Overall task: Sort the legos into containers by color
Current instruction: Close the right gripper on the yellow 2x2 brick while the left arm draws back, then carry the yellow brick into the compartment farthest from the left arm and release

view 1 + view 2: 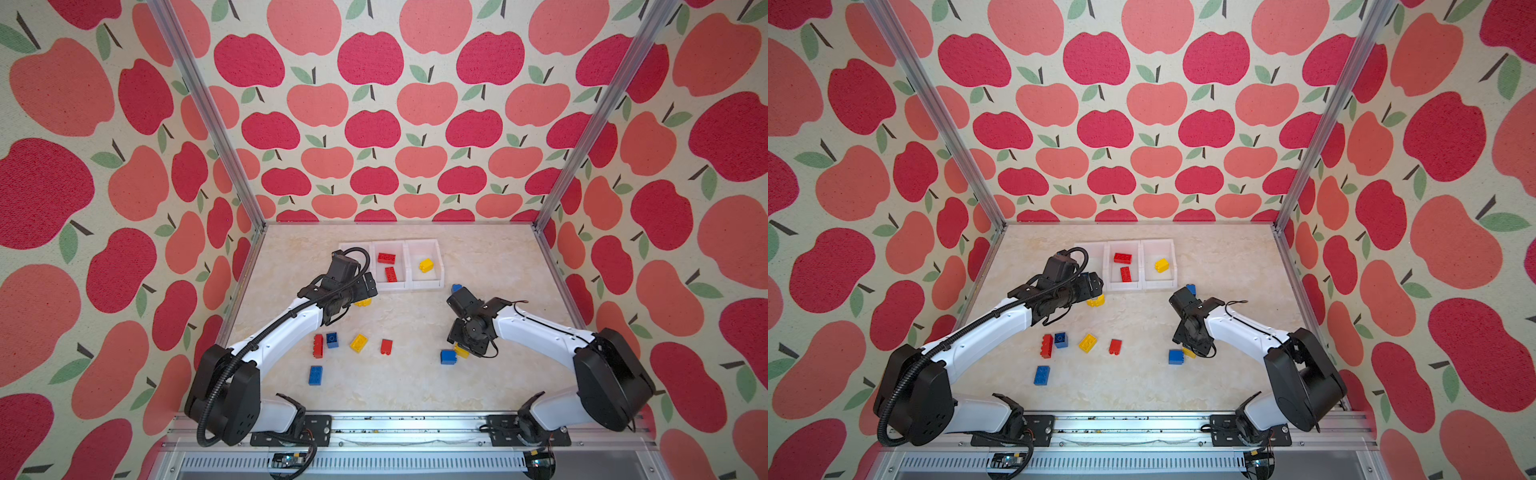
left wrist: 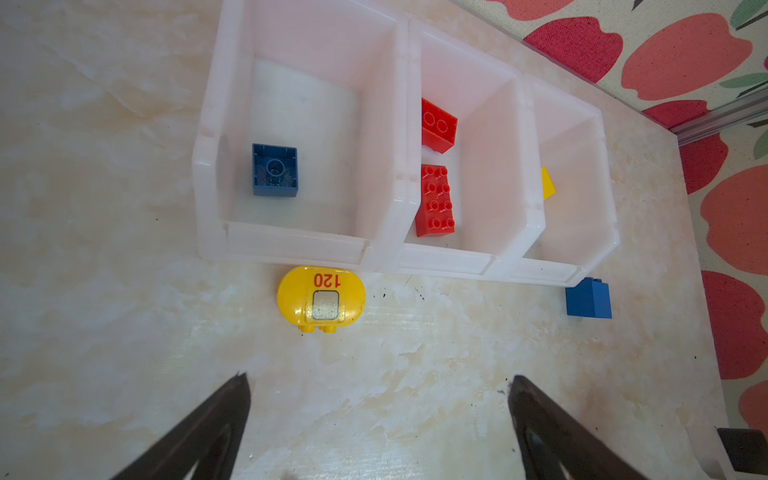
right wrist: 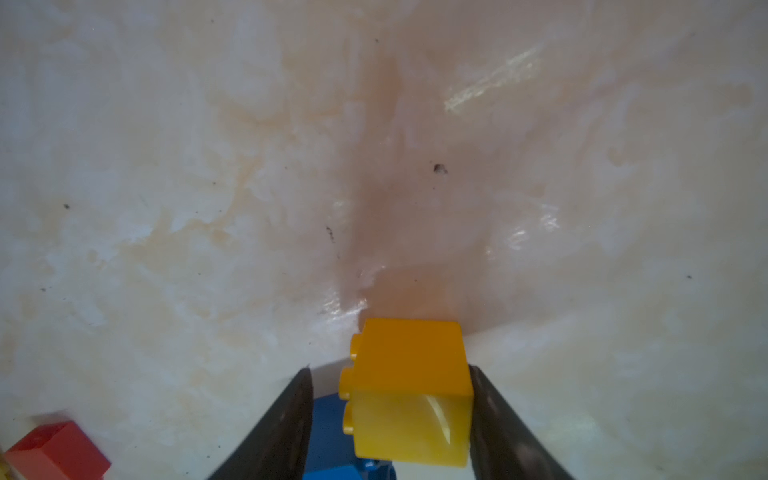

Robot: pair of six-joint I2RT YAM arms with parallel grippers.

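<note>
Closest to the right wrist lens, a small yellow plastic studded brick (image 3: 411,395) sits on the pale marbled worktop (image 3: 187,166) between the black fingers of the right claw (image 3: 390,369). One finger seems to touch it while a sliver of gap shows on the studded side, so the claw stands apart around it rather than clamped, as far as this blurred view tells. A blue square brick (image 1: 448,357) lies just beside it. The left claw (image 2: 380,376), spread wide and empty, hovers near a rounded yellow piece printed 120 (image 2: 321,297), which lies just in front of the three joined white plastic bins (image 2: 388,137). These hold an upturned blue brick (image 2: 275,170), two red oblong bricks (image 2: 435,201) (middle bin) and a tilted yellow brick (image 1: 426,264). A lone blue brick (image 2: 588,298) rests at the end bin's outer corner, and five loose bricks (image 1: 358,343) lie scattered mid-worktop.
</note>
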